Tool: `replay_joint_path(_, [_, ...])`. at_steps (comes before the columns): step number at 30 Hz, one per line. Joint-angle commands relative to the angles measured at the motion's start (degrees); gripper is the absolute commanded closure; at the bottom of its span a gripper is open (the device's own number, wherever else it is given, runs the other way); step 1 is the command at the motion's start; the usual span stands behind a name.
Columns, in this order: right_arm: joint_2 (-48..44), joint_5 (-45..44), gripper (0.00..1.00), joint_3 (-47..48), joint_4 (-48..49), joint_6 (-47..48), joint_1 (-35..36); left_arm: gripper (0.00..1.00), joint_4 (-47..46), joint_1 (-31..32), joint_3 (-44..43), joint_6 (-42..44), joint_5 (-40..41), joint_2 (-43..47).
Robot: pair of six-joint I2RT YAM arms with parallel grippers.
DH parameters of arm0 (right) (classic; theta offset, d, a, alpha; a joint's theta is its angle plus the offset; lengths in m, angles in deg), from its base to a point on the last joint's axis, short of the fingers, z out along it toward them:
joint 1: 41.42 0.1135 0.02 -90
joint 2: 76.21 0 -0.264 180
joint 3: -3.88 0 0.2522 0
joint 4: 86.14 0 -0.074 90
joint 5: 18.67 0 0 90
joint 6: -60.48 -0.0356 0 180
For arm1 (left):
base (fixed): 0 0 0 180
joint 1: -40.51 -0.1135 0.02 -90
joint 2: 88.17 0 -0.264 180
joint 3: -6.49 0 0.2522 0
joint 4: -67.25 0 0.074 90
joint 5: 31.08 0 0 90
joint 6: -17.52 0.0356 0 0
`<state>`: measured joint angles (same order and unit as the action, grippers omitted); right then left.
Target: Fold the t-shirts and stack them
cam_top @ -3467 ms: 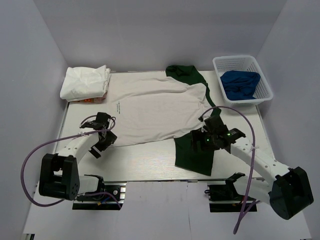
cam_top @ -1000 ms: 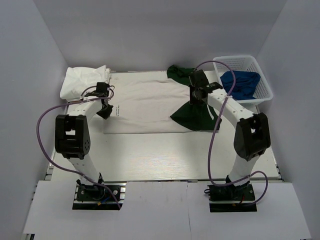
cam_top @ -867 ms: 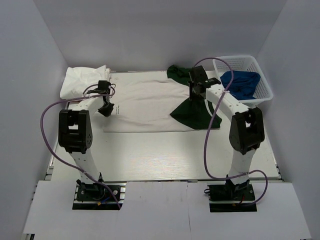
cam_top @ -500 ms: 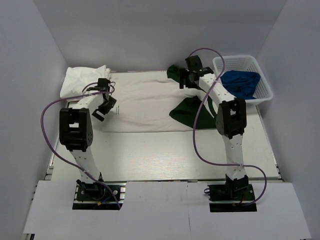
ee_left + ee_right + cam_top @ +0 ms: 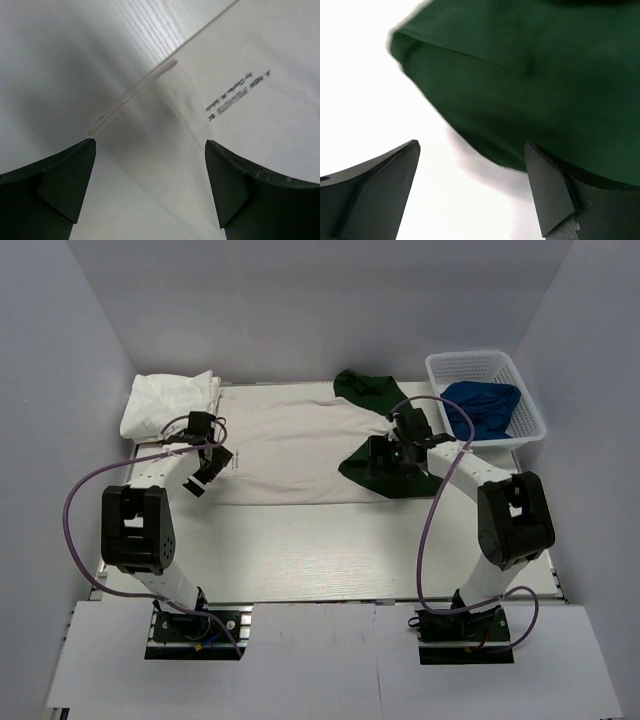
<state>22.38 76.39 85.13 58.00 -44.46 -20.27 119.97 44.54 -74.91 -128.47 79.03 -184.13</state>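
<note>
A white t-shirt with dark green parts lies across the back of the table with its near side folded in. One green sleeve is spread at its right, and the other lies at the far edge. My left gripper hangs open over the shirt's left edge, holding nothing; the left wrist view shows white cloth with small printed text below the left gripper. My right gripper stands open over the green sleeve, empty in the right wrist view. A folded white t-shirt bundle sits at the back left.
A white basket holding blue cloth stands at the back right. Bare table stretches between the shirt and the arm bases. Grey walls close in the left, right and back sides.
The shirt's near side and sleeve have been folded over onto its body. Within the last second both grippers opened and let go of the cloth; the right one drew back from the far sleeve.
</note>
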Motion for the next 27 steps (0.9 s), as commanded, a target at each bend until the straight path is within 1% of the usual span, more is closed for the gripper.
replay_joint_path(1, [-0.15, 7.5, 0.1, -2.09, 11.45, -2.99, 0.3, 0.0, -8.18, 0.63, 5.66, 4.48, -7.1, 3.94])
replay_joint_path(3, [2.03, 9.44, 0.1, -2.18, 13.31, -3.78, 0.3, 0.0, -11.53, 0.63, 7.95, 5.71, -9.48, 4.46])
replay_joint_path(5, [3.45, 10.58, 0.1, -1.13, 16.82, -4.13, 0.39, 0.0, -11.54, 0.63, 7.96, 6.41, -9.48, 4.47])
replay_joint_path(6, [6.24, 11.11, 0.1, -0.52, 17.27, -4.66, 0.56, 0.0, -11.54, 0.63, 7.96, 6.42, -9.48, 4.47])
replay_joint_path(9, [10.12, 11.73, 0.1, 3.26, 19.82, -5.98, 0.82, 0.0, -10.13, 0.63, 7.96, 6.42, -8.25, 4.47])
replay_joint_path(10, [11.0, 10.77, 0.1, 3.96, 20.35, -6.24, 0.83, 0.0, -10.13, 0.63, 7.96, 6.42, -7.64, 5.08])
replay_joint_path(11, [11.19, 9.89, 0.1, 4.23, 23.83, -6.5, 1.26, 0.0, -10.13, 0.63, 7.96, 6.42, -7.64, 5.69])
replay_joint_path(12, [11.45, 5.27, 0.1, 4.06, 25.0, -6.77, 1.7, 0.0, -10.13, 0.63, 7.96, 6.94, -7.64, 5.7])
replay_joint_path(13, [12.24, 3.57, 0.1, 4.06, 26.31, -7.12, 2.14, 0.0, -10.13, 0.63, 7.96, 6.94, -7.64, 6.22])
replay_joint_path(14, [12.51, 2.16, 0.1, 3.97, 31.81, -8.25, 2.49, 0.0, -10.13, 0.63, 7.96, 6.94, -8.16, 6.23])
replay_joint_path(15, [13.81, -1.42, 0.1, 3.8, 33.78, -8.87, 2.84, 0.0, -10.13, 0.63, 7.96, 7.47, -8.17, 6.75])
replay_joint_path(16, [14.52, -2.59, 0.1, 4.14, 36.23, -9.23, 3.37, 0.0, -10.13, 0.63, 7.96, 7.47, -8.17, 6.75])
replay_joint_path(17, [15.31, -2.86, 0.1, 4.93, 42.52, -10.62, 3.64, 0.0, -9.52, 0.63, 7.96, 7.47, -8.17, 6.75])
replay_joint_path(18, [16.8, -2.6, 0.1, 5.63, 44.5, -11.16, 3.9, 0.0, -9.52, 0.63, 7.96, 7.47, -8.17, 7.36])
replay_joint_path(19, [18.64, -2.6, 0.1, 6.42, 48.52, -11.08, 4.16, 0.0, -8.91, 0.63, 7.96, 7.47, -7.56, 7.37])
replay_joint_path(20, [19.62, -1.82, 0.1, 10.09, 50.39, -10.12, 4.86, 0.0, -8.9, 0.63, 8.48, 7.47, -7.55, 7.37])
replay_joint_path(21, [22.24, -1.37, 0.1, 12.21, 50.06, -9.76, 5.13, 0.0, -8.9, 0.63, 8.49, 7.47, -7.55, 7.89])
replay_joint_path(22, [23.57, 0.2, 0.1, 17.98, 46.4, -9.41, 5.57, 0.0, -8.21, 0.63, 8.49, 7.47, -7.55, 7.9])
replay_joint_path(23, [27.32, 0.39, 0.1, 23.6, 44.37, -7.84, 6.01, 0.0, -7.5, 0.63, 8.49, 7.47, -6.94, 7.9])
replay_joint_path(24, [28.23, 0.3, 0.1, 27.84, 38.34, -7.22, 6.1, 0.0, -7.5, 0.63, 8.49, 7.47, -6.94, 8.59])
replay_joint_path(26, [28.77, -3.81, 0.1, 31.11, 34.34, -5.02, 6.63, 0.0, -6.97, 0.63, 7.96, 8.0, -6.23, 9.21])
replay_joint_path(27, [28.07, -4.79, 0.1, 30.26, 31.02, -4.84, 6.71, 0.0, -6.36, 0.63, 7.96, 8.52, -6.23, 9.21])
